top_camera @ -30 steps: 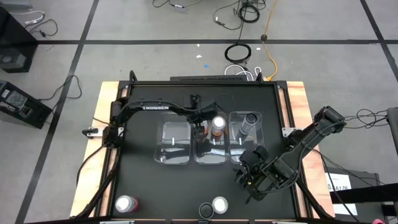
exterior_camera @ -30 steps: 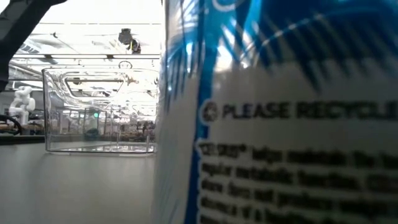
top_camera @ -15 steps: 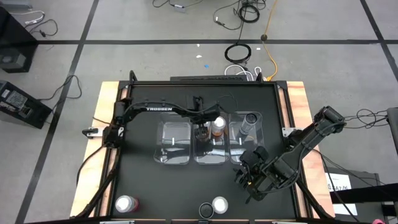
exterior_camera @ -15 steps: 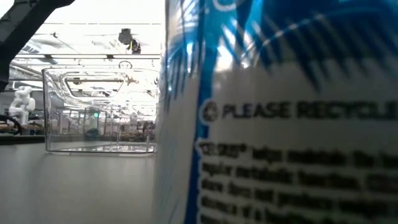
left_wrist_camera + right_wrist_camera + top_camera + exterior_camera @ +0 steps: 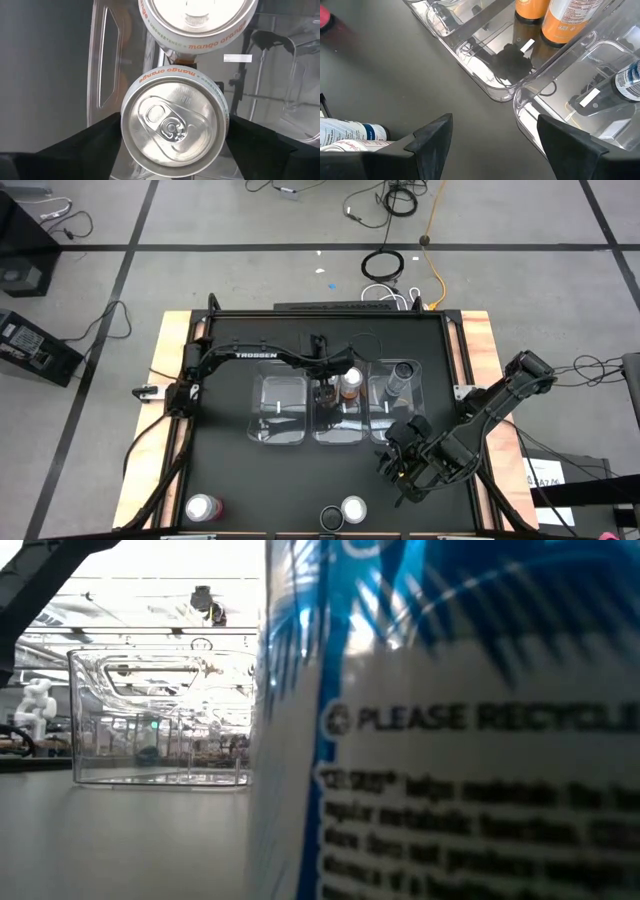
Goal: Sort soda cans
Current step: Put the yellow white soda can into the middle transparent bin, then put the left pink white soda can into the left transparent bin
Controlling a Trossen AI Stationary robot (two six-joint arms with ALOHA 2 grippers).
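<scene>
Three clear bins stand side by side mid-table. My left gripper (image 5: 325, 392) reaches down into the middle bin (image 5: 337, 428), opening around an orange soda can (image 5: 175, 125) with a silver top. A second orange can (image 5: 350, 380) stands upright in the same bin, right beside the first one. A clear bottle (image 5: 400, 372) stands in the right bin (image 5: 395, 415). My right gripper (image 5: 405, 465) hovers open above the table on the near side of the right bin, with nothing between its fingers (image 5: 432, 145). My left gripper lets go of the orange can between its two fingers, on opposite sides of the wall (image 5: 126, 137) just under the top rim. The fingers come from above and point steeply down. The can sits upright inside the middle bin, top up, close to the second orange can (image 5: 197, 20).
The left bin (image 5: 278, 412) stands beside the middle one. A pink can (image 5: 203, 508) stands near the table's near left corner. A white and blue can (image 5: 352, 508) stands at the near edge and fills most of the low view (image 5: 450, 740).
</scene>
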